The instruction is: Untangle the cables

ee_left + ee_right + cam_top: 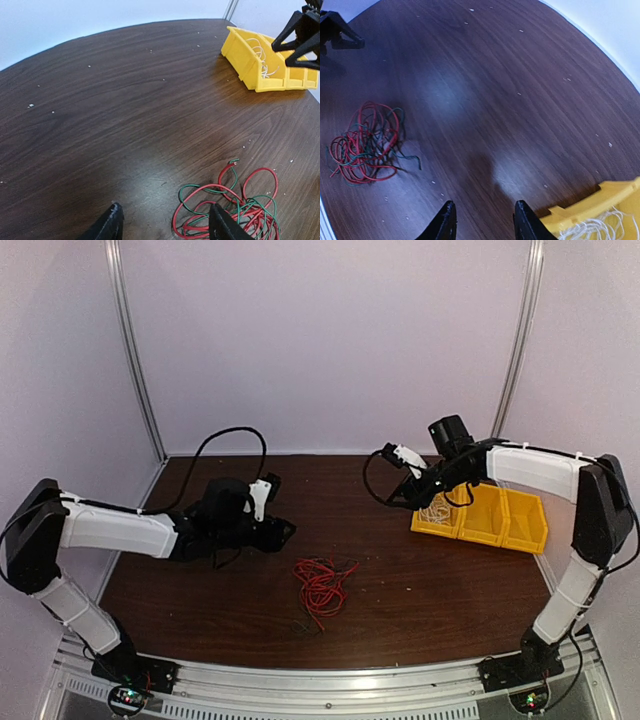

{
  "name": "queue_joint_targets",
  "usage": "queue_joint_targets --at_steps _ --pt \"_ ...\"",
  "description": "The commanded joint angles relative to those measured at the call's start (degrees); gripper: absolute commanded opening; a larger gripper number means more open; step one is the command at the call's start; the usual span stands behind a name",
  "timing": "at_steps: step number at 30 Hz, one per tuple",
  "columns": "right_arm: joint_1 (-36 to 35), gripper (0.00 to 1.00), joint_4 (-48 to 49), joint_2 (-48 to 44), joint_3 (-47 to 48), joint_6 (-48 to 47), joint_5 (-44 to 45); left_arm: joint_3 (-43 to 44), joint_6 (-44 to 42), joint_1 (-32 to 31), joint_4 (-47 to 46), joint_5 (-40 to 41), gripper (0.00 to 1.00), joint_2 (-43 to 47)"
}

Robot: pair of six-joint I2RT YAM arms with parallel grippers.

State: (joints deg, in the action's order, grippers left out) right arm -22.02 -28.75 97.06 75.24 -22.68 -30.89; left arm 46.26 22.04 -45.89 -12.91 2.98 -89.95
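Jaws on both arms are hanging open with nothing in them. The left arm [120, 530] is holding its pair low over the bare worktop [430, 605]. The right arm [540, 470] is moving its pair over the worktop by the yellow bin [500, 525], just left of the end compartment where the white cable [437, 512] is lying.

What we're caring about is the red and green cable tangle [320, 585], which is sitting mid-worktop between the two arms. We're reckoning the left arm is the nearer one. In its wrist view the tangle is lying just off to the right of the jaws, not between them.

The heap is looking roundish to us, with no real long axis, only trailing a bit toward the near edge. From the right wrist view it's sitting well apart, far off to the left.
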Motion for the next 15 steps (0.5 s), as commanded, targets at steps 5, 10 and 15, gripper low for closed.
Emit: queue_joint_targets --at_steps 5,10,15 --pt "-9.57 0.45 3.13 7.45 4.21 0.8 -6.99 -7.92 6.78 0.63 4.99 3.38 0.51 11.62" --pt "-14.01 0.45 3.08 7.96 3.32 1.72 -7.34 -13.16 6.7 0.56 6.46 -0.83 0.54 15.83" --pt "-16.04 0.44 2.4 6.92 2.67 1.99 -5.98 -19.25 3.86 -0.57 2.72 -6.94 0.58 21.12"
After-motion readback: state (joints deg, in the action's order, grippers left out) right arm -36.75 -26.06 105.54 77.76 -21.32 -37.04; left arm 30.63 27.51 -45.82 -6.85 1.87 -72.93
